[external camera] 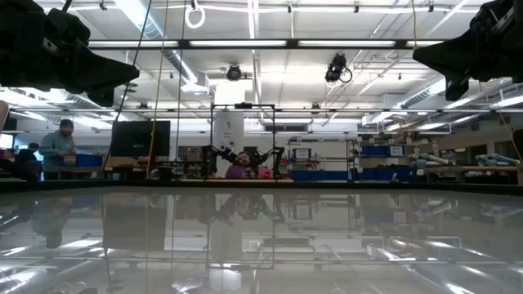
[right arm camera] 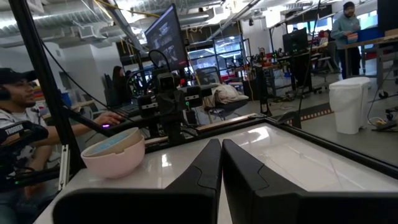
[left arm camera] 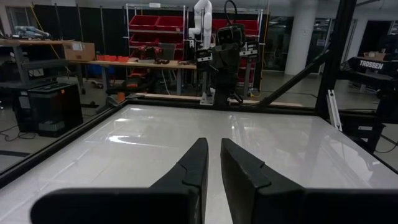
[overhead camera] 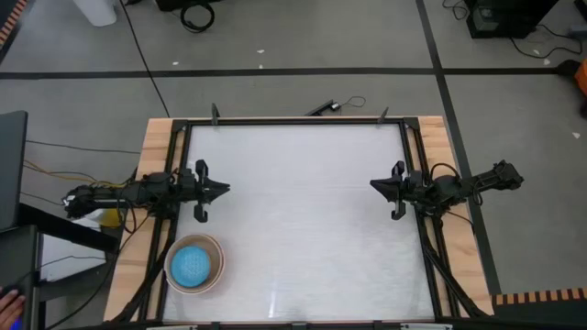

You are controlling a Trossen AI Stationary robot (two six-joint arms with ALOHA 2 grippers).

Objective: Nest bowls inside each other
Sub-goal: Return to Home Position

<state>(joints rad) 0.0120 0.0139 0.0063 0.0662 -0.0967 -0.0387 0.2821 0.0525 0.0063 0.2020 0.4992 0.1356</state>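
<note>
A stack of nested bowls (overhead camera: 193, 264) stands on its base near the table's near left corner. A small bright blue bowl (overhead camera: 193, 265) sits inside a beige-cream one, and the right wrist view shows both in a pale pink outer bowl (right arm camera: 115, 158). My left gripper (overhead camera: 226, 190) hovers at the table's left edge, pointing level toward the middle, shut with only a thin slit between its fingers (left arm camera: 214, 149). My right gripper (overhead camera: 373, 185) hovers at the right edge facing it, shut (right arm camera: 221, 149). Neither is near the bowls.
The white tabletop (overhead camera: 303, 220) has a dark frame around it and wooden side strips (overhead camera: 156, 147). A person (right arm camera: 15, 118) sits beyond the table's left side, one hand (right arm camera: 112, 118) at the desk. Cables lie on the floor behind the far edge.
</note>
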